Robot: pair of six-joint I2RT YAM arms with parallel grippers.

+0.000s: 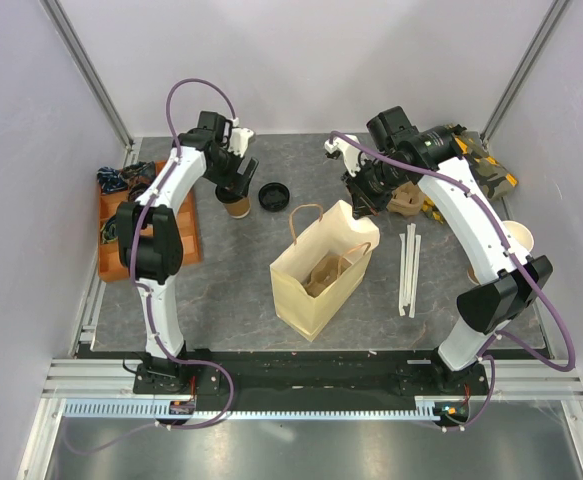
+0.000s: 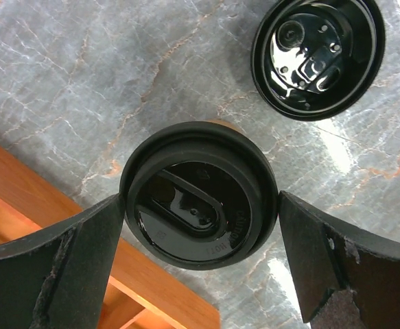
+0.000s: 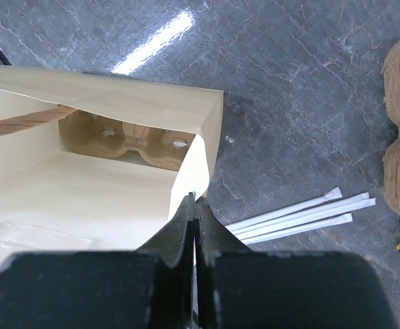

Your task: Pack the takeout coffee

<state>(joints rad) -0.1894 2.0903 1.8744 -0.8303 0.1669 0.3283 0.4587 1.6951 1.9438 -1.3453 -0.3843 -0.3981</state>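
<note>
Left gripper [image 1: 236,183] straddles the coffee [image 2: 198,199], jaws spread to lid width, a finger [image 2: 69,260] against the rim on each side. Coffee stands upright on the table [image 2: 83,89], at the far left, well apart from the bag [image 1: 316,290]. Loose lid [image 2: 316,55] lies upturned just beside it. Right gripper [image 3: 195,205] is pinched closed on the bag's top edge at a corner. Bag stands open; a carrier [image 3: 124,140] sits inside. Straws [image 3: 302,212] lie on the table beside the bag.

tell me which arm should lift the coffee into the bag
The left arm: its jaws sit against both sides of the takeout coffee lid, while the right arm has its jaws pinching the paper bag rim, holding it open.
</note>
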